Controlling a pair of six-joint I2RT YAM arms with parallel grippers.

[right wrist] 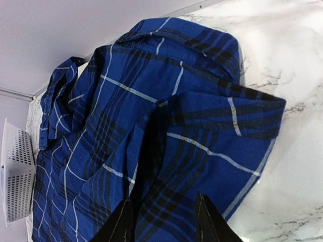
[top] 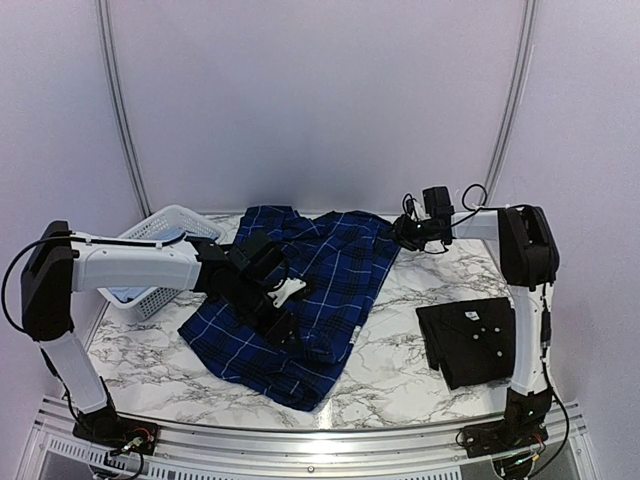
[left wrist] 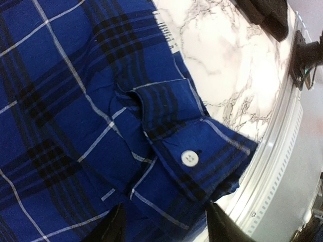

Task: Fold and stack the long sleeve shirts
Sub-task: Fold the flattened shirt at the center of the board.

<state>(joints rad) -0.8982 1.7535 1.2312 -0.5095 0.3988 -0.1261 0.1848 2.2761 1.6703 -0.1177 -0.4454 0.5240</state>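
The left claw (left wrist: 164, 206) is gaping wide over the plaid shirt (top: 335, 265), its fingers straddling a buttoned cuff (left wrist: 202, 151) and gripping nothing. The right claw (right wrist: 162, 199) is likewise standing open above that shirt's far right edge. One plaid shirt is lying spread on the counter (top: 400, 300). One black shirt (top: 470, 340) is sitting folded at right, and one pale blue shirt (top: 168, 237) is resting in the single basket (top: 150, 300) at left.

Left claw (left wrist: 164, 209) and right claw (right wrist: 162, 199) — both open — reach inward.
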